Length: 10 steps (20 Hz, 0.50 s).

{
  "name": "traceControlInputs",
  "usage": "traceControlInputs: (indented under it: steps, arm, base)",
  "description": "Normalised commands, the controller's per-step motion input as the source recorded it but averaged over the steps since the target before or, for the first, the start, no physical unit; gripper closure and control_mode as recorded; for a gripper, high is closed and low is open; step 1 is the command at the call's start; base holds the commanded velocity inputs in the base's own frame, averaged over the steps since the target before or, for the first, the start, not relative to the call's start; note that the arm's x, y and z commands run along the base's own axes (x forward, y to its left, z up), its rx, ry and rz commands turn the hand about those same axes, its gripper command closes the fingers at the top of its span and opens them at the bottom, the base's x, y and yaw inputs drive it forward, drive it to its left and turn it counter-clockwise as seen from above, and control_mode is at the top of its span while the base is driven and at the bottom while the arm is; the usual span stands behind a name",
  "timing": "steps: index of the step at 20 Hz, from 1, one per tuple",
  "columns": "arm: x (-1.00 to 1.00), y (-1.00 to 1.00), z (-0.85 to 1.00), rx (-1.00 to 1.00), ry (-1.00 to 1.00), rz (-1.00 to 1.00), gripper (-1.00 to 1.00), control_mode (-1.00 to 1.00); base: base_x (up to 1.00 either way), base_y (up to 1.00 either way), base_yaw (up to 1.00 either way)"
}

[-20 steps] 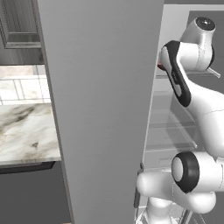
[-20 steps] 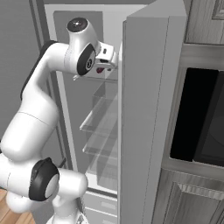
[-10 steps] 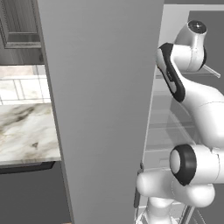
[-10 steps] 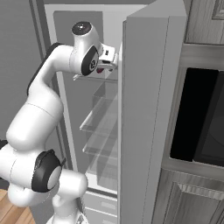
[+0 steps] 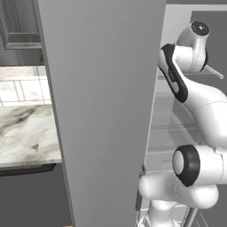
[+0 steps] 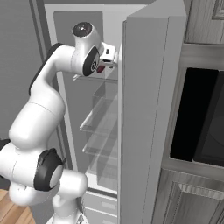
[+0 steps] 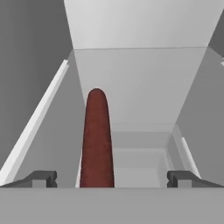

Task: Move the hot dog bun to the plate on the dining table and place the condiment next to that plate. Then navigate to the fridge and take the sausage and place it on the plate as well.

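Reaching into the open fridge, the gripper was seen spread wide, nothing pinched. The sausage was found lying lengthwise on a glass shelf, between the fingertips, nearer the left one. It was judged light, smooth, slightly yielding, prone to roll; a mid-length grip across its width was advised.

A home kitchen.
An open fridge with glass shelves, a wall oven, a marble counter.
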Motion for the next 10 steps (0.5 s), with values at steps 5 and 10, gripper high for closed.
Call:
traceControlInputs:
  steps: [5, 10]
  arm:
    - [0.35, 0.0, -0.1, 0.0, 0.0, 0.03, -1.0, -1.0]
    - [0.06, -0.19, -0.08, 0.0, 0.0, 0.21, -1.0, -1.0]
  base:
    - [0.0, 0.0, 0.0]
    - [0.0, 0.0, 0.0]
